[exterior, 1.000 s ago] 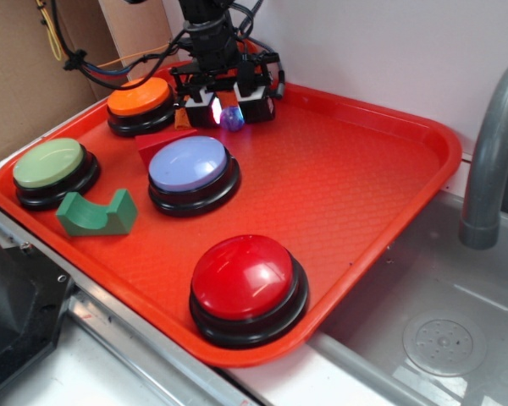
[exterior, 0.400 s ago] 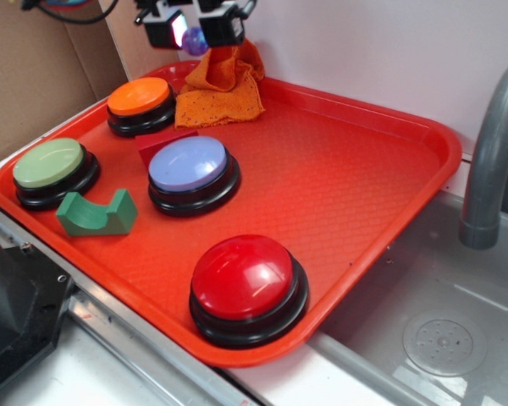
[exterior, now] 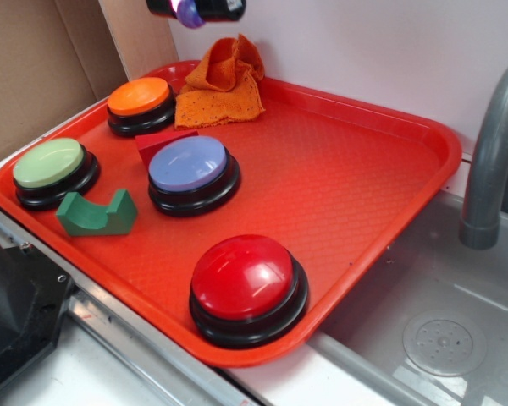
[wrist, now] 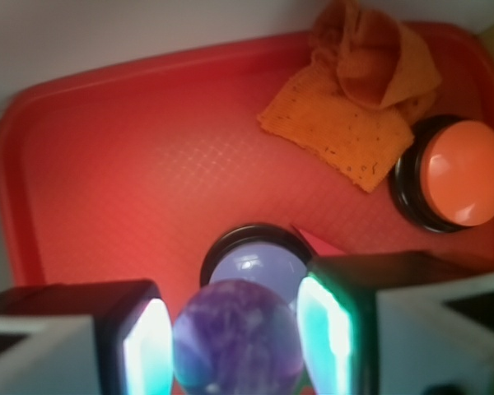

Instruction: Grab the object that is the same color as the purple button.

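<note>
My gripper [wrist: 237, 341] is shut on the small shiny purple ball [wrist: 237, 339], pinched between its two glowing pads. It is held high above the back of the red tray [exterior: 389, 127]. In the exterior view only the gripper's tips [exterior: 195, 8] and the ball [exterior: 187, 10] show at the top edge. The lavender dome button [exterior: 189, 166] on its black base sits mid-tray, left of centre. It also shows in the wrist view [wrist: 255, 263], partly behind the ball.
An orange button [exterior: 138, 97], a green button [exterior: 48, 163], a red button [exterior: 244, 279], a green arch block [exterior: 95, 215], a red wedge block [exterior: 159, 144] and an orange cloth [exterior: 223, 85] lie on the tray. A grey faucet [exterior: 491, 152] and sink [exterior: 440, 338] stand right.
My gripper has risen from the tray's back corner with the purple ball in it, now almost out of the exterior view. The orange cloth it stood over has come into sight.
</note>
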Robot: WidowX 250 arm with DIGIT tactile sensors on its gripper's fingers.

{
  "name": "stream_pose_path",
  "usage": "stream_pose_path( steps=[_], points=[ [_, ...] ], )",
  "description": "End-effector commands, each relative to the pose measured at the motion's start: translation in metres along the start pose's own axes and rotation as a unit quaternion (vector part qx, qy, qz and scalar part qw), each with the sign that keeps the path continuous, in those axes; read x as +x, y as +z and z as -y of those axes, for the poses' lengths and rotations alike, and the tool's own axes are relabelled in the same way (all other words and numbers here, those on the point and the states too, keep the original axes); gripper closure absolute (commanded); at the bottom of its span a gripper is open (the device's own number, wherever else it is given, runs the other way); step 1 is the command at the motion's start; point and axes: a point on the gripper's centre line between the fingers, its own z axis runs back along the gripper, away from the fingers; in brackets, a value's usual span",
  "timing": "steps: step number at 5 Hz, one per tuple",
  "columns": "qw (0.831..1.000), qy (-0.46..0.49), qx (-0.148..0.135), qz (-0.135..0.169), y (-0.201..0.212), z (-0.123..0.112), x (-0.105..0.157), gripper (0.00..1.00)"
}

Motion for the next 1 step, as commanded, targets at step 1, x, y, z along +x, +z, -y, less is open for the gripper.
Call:
stream_pose_path(
  steps=[1],
  points=[
    [0.999,-0.032,-0.008,0.028,0.007,0.0057,-0.0172,1.0]
  ],
)
